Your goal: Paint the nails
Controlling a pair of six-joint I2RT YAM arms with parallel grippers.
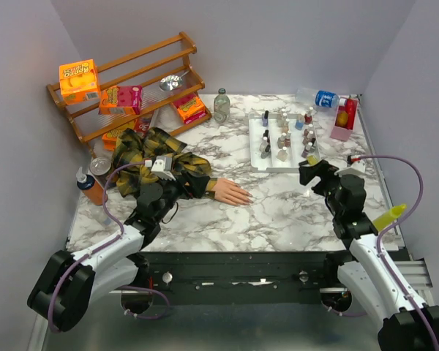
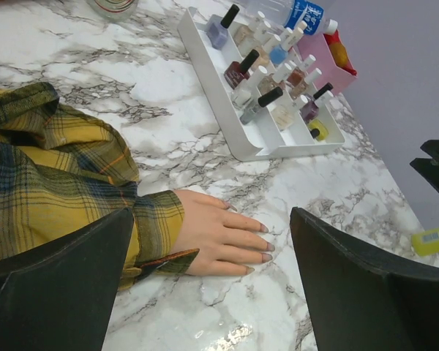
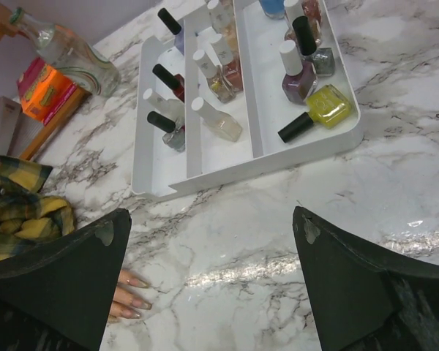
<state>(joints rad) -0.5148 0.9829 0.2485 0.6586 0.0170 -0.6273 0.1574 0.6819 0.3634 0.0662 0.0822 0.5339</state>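
The peach mannequin hand (image 1: 230, 192) lies flat on the marble table, sticking out of a yellow-and-black plaid sleeve (image 1: 150, 157). Its nails (image 2: 265, 248) look pale and glossy in the left wrist view; the fingertips also show in the right wrist view (image 3: 128, 300). My left gripper (image 1: 161, 194) hovers over the sleeve cuff, open and empty, with the hand (image 2: 212, 238) between its wide-spread fingers (image 2: 212, 210). My right gripper (image 1: 314, 175) is open and empty, just in front of the white tray (image 1: 253, 146) of nail-polish bottles (image 3: 227, 80), to the right of the hand.
A wooden rack (image 1: 132, 80) with boxes stands at the back left. A glass bottle (image 1: 221, 104), a plastic water bottle (image 1: 318, 97) and a pink box (image 1: 344, 117) line the back. An orange bottle (image 1: 88, 186) stands at the left edge, a yellow object (image 1: 390, 216) at the right.
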